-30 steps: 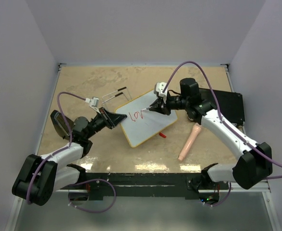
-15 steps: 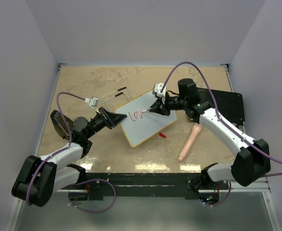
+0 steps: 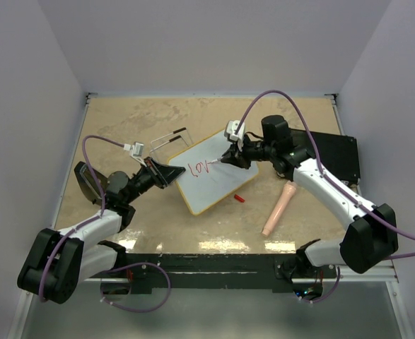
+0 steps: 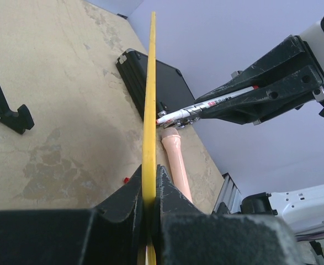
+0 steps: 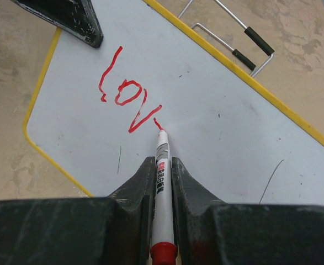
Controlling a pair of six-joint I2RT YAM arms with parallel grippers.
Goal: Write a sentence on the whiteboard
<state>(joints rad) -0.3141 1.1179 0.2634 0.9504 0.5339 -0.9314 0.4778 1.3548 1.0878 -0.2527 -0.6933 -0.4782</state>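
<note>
The whiteboard (image 3: 218,180), white with a thin yellow rim, lies tilted near the table's middle. My left gripper (image 3: 166,173) is shut on its left edge; in the left wrist view the yellow rim (image 4: 149,110) runs edge-on between the jaws. My right gripper (image 3: 230,158) is shut on a red marker (image 5: 161,182) whose tip touches the board face. The sentence (image 5: 127,94) reads "lov" in red, with a short new stroke at the marker tip. It also shows in the top view (image 3: 201,168).
A black case (image 3: 334,157) lies at the right behind my right arm. A peach-coloured handle (image 3: 278,208) lies right of the board. A small red marker cap (image 3: 240,198) lies by the board's near edge. A wire stand (image 3: 170,139) sits behind the board.
My right gripper has shifted slightly left and back with the marker, and the red letters have grown by a stroke. My left gripper still holds the board's edge.
</note>
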